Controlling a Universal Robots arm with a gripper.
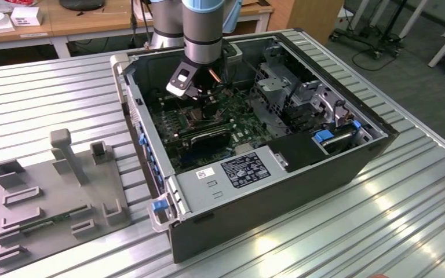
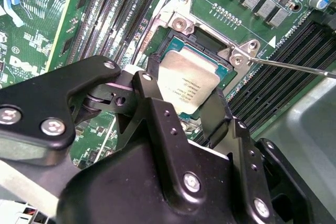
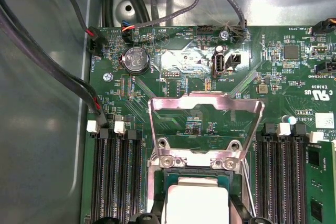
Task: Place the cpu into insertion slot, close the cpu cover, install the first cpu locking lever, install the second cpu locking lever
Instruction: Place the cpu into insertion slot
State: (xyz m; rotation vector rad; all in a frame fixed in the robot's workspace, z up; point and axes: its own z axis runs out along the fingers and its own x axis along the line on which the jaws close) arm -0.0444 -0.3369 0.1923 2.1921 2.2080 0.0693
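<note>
Exterior view: computer case (image 1: 230, 226) lies open on a slatted metal table (image 1: 377, 231). Grey fixture tray (image 1: 53, 202) sits on the table to the exterior view's left of the case, apart from it. Arm reaches straight down into the far-left part of the case. Gripper (image 1: 197, 94) is low over the green motherboard (image 1: 238, 124).

Second wrist view: the two black fingers (image 2: 152, 103) stand a chip's width apart, one against each of two opposite edges of the cpu (image 2: 189, 80). Reads as a grip on the cpu, with no gap seen between the pads and the chip edges. Cpu has its metal top facing up and sits at the insertion slot (image 2: 206, 37), its green edge inside the slot's silvery rim. Cannot tell whether it is fully seated or a little above the contacts. Thin locking lever (image 2: 294, 67) runs out from one corner of the slot, swung free, passing over the memory slots beside it.

First wrist view: cpu cover (image 3: 207, 100) is open, tilted up on its hinge at one edge of the slot, with the board showing through its window. Cover is apart from the cpu. Long black memory slots (image 3: 113, 177) flank the slot on both sides. Round coin battery (image 3: 137, 59) lies beyond the cover. Dark cables (image 3: 47, 66) run along the case wall.
</note>
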